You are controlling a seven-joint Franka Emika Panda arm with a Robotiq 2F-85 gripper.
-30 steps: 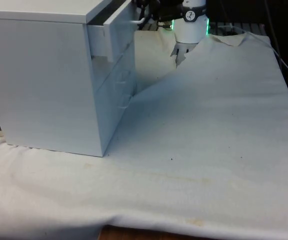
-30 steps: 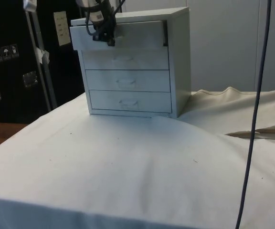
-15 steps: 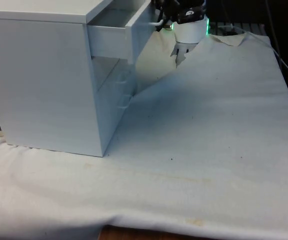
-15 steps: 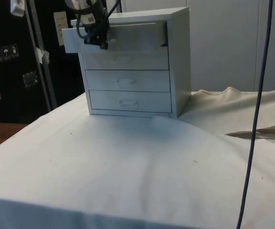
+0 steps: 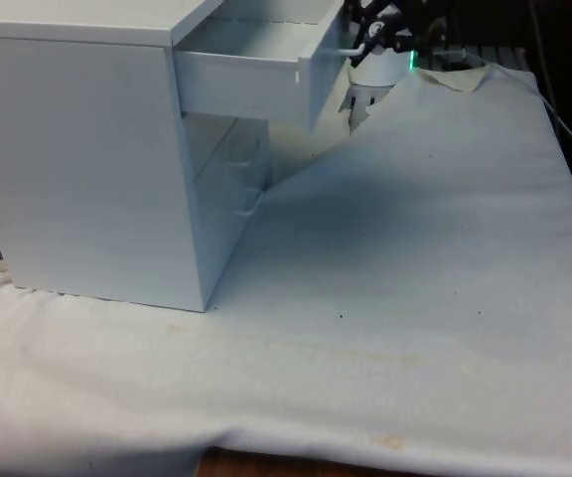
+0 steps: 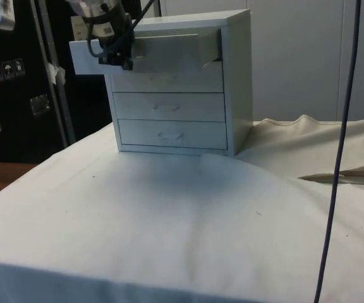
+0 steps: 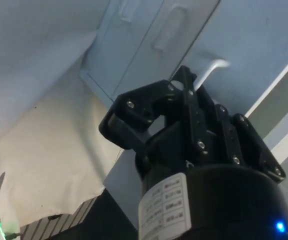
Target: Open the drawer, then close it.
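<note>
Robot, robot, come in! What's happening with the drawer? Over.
End effector shut on the handle. Top drawer of the chest pulled well out. Nothing in the way on the cloth.

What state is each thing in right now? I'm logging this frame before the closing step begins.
top drawer: pulled well out of the chest, open.
lower drawers: all three shut, flush with the front.
chest of drawers: upright on the table.
gripper: at the top drawer's handle, fingers shut on it.
white cloth: spread over the table, rumpled at its far end.
</note>
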